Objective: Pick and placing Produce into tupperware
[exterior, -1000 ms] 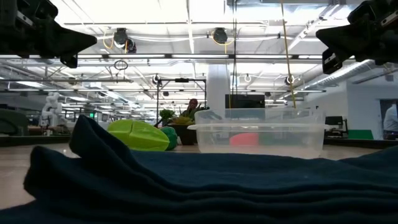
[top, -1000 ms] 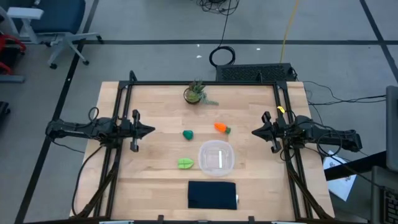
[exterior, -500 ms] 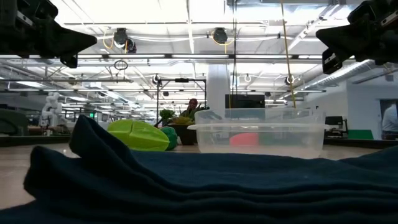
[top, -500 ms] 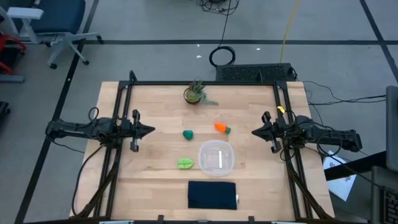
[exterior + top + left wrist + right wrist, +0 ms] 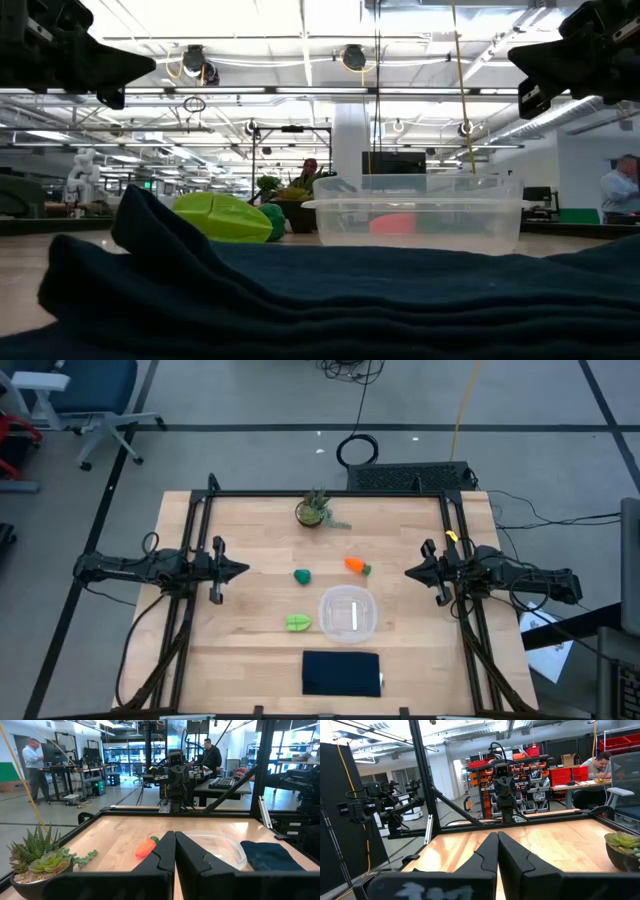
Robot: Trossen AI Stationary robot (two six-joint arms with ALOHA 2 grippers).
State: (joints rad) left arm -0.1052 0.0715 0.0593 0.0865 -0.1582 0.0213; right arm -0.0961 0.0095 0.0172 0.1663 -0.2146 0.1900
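Produce is all sitting out on the table, so nothing's been packed yet as far as I can see. Left gripper [image 5: 243, 569] is parked at the left edge, well away from the tupperware [image 5: 348, 613], fingers pressed together with nothing between them (the left wrist view shows them touching). Right gripper [image 5: 410, 572] is the same deal at the right edge, fingers together and holding nothing, also well clear of the tupperware.

Working out from there, using the tupperware as the reference: the carrot [image 5: 355, 566] lies just beyond its far rim, slightly toward the right arm. The dark green lump [image 5: 302, 575] is off its far-left corner, nearer the left arm. The leafy piece [image 5: 298, 623] sits just beside its left wall. The container itself looks empty from above, only glare on the plastic.

Other stuff: a potted plant [image 5: 313, 510] at the far edge of the table, and a dark cloth [image 5: 341, 673] on the near side of the tupperware.

So my read is zero of three done, all three pieces left to grab and drop in. Neither arm looks committed to a piece.
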